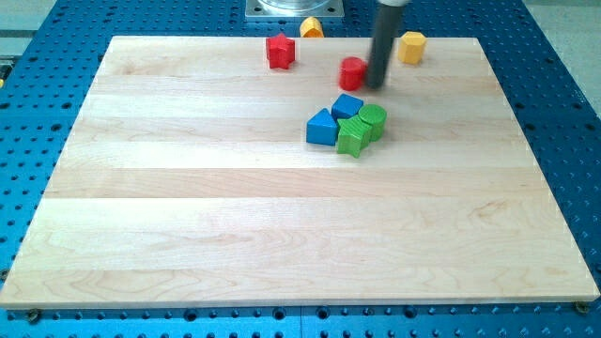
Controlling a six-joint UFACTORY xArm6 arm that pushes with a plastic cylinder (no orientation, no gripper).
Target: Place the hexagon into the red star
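Red cylinder [352, 72] is sitting far on the board, touching my tip [376, 85] on its right, placing me to push left toward the red star [280, 51]; no jaws exist.

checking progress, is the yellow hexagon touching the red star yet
No, the yellow hexagon sits apart from the red star, bare board between.

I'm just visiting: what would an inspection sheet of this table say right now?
Surface: pale wooden board on a blue perforated bench.
Job's things: yellow hexagon near my tip, on its right; red star apart, on the left.
Clutter: red cylinder, blue cube, blue triangle, two green blocks clustered; yellow block at top.
Fingers: none, only a rod.
Cables: nothing seen.
Surroundings: metal base plate.
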